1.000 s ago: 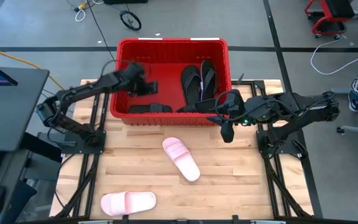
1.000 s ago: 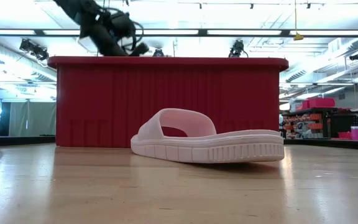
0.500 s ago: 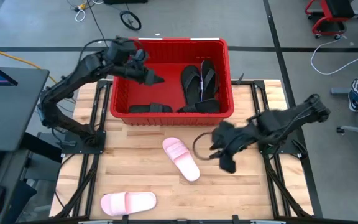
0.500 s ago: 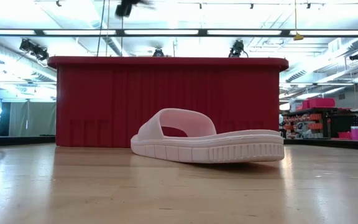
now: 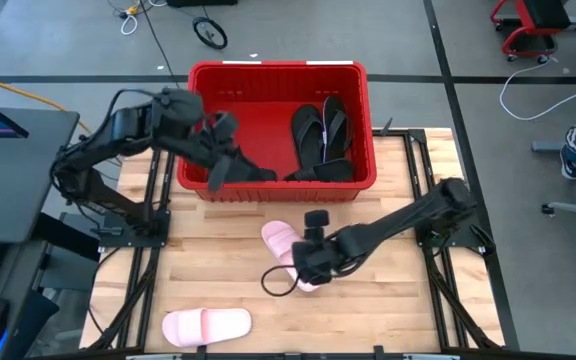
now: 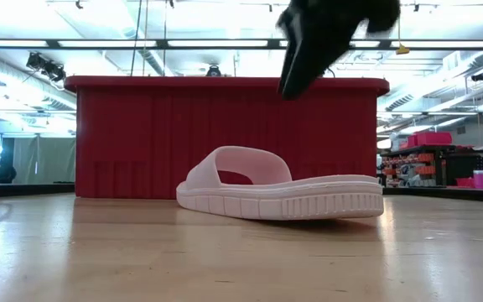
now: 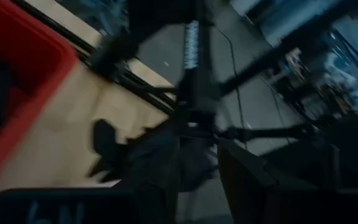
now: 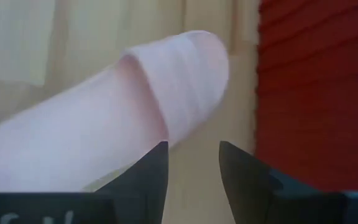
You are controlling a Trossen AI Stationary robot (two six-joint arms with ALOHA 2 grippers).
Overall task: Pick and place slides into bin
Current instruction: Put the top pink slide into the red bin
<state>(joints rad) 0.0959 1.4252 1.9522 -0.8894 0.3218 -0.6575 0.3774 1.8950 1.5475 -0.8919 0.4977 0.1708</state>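
High view: your right gripper [image 5: 313,262] hovers over the pink slide [image 5: 286,249] beside the bin [image 5: 278,186], fingers parted.
Left gripper [image 5: 222,165]: over the bin; grip unclear.

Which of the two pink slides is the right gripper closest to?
The pink slide near the bin, mid-table; the right gripper hangs directly over it. The other pink slide lies at the front edge.

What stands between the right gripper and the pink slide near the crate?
Nothing visible. The right gripper hangs over the pink slide with open jaws and only bare table around it; the red crate sits just behind.
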